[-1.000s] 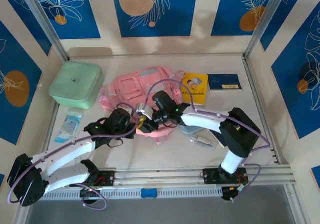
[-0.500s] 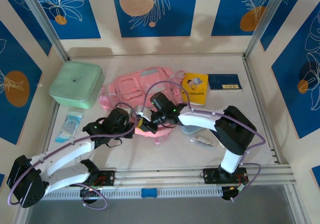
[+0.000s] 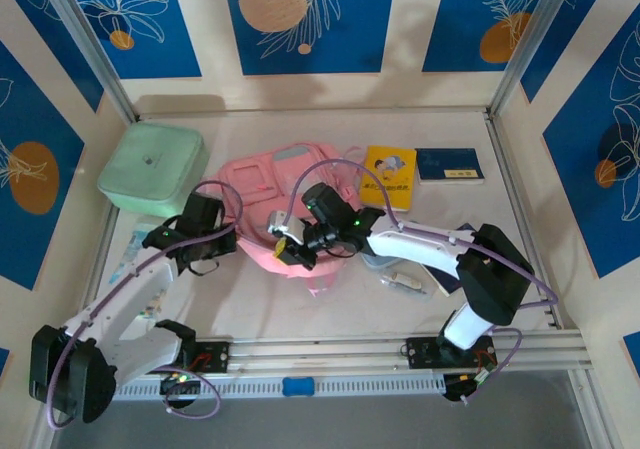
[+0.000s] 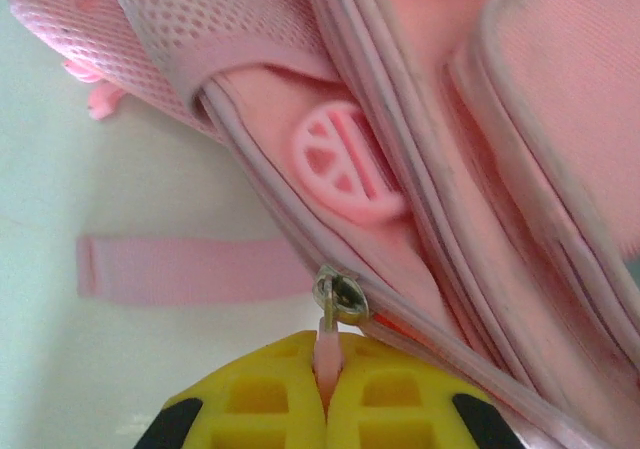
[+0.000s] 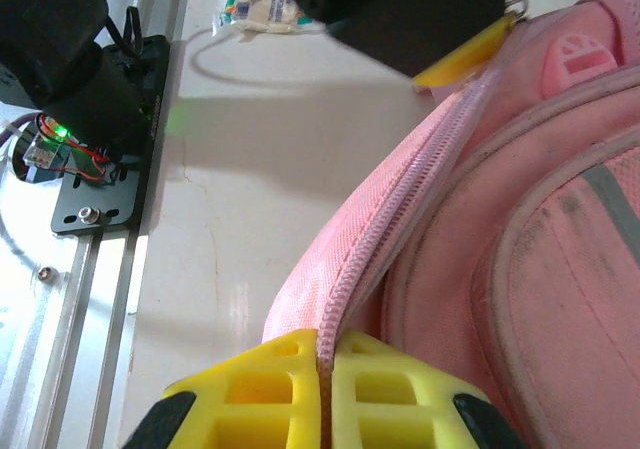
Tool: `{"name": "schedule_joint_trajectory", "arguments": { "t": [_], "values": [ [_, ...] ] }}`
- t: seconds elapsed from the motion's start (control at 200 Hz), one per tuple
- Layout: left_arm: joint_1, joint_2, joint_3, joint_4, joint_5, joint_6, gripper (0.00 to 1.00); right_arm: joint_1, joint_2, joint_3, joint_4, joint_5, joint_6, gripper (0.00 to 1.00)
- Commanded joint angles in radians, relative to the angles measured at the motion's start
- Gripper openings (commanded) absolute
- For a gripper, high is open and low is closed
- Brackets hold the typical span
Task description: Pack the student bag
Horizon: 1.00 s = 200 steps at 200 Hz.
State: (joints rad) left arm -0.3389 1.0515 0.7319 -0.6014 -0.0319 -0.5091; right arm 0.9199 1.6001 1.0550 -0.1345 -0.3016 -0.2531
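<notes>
At the middle of the desk (image 3: 330, 309) lies the student bag (image 3: 290, 194), flat, its pink bulk reaching from the mint-green box (image 3: 152, 167) at the left toward the yellow book (image 3: 390, 176) at the right. A dark blue booklet (image 3: 449, 163) lies just beyond the book.

Both arms meet the bag at its near edge. The left end effector (image 4: 325, 374) sits at the bag's near-left side, its yellow fingers (image 4: 260, 399) pressed together on the pink zipper pull (image 4: 327, 341), just below the metal slider (image 4: 338, 297). A round pink badge (image 4: 345, 159) is on the bag above the slider, and a loose pink strap (image 4: 180, 267) lies flat on the desk to the left. The right end effector (image 5: 325, 364) is at the bag's near edge, close to its middle, pinching the zipped seam (image 5: 400, 239) of the bag between its closed fingers.

Bare desk stretches from the bag's near edge to the metal rail (image 3: 330, 349) where the arms are bolted. Behind the bag, a narrow strip of desk runs to the back wall. A small packet (image 5: 262, 9) lies near the left side, and a grey-blue pencil case (image 3: 380, 262) rests under the right arm.
</notes>
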Motion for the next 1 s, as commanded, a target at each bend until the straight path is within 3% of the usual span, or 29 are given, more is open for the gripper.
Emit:
{"name": "schedule_joint_trajectory", "arguments": {
  "t": [0.0, 0.33, 0.57, 0.625, 0.7, 0.81, 0.995],
  "values": [
    [0.111, 0.053, 0.054, 0.066, 0.011, 0.029, 0.00, 0.043, -0.029, 0.023, -0.073, 0.010, 0.021, 0.00],
    [0.202, 0.217, 0.115, 0.126, 0.057, 0.066, 0.00, 0.144, 0.073, 0.062, 0.033, 0.175, 0.138, 0.00],
    [0.204, 0.198, 0.116, 0.092, 0.082, 0.070, 0.02, 0.173, 0.118, 0.085, 0.036, 0.296, 0.235, 0.00],
    [0.204, 0.185, 0.110, 0.084, 0.094, 0.073, 0.14, 0.174, 0.106, 0.077, 0.042, 0.308, 0.252, 0.16],
    [0.205, 0.162, 0.100, 0.074, 0.115, 0.070, 0.29, 0.174, 0.083, 0.070, 0.038, 0.327, 0.269, 0.30],
    [0.204, 0.111, 0.107, 0.012, 0.101, 0.066, 0.42, 0.180, 0.024, 0.052, 0.032, 0.335, 0.309, 0.53],
    [0.199, -0.004, 0.126, -0.085, 0.126, 0.058, 0.57, 0.142, -0.100, -0.004, -0.015, 0.353, 0.442, 0.64]
  ]
}}
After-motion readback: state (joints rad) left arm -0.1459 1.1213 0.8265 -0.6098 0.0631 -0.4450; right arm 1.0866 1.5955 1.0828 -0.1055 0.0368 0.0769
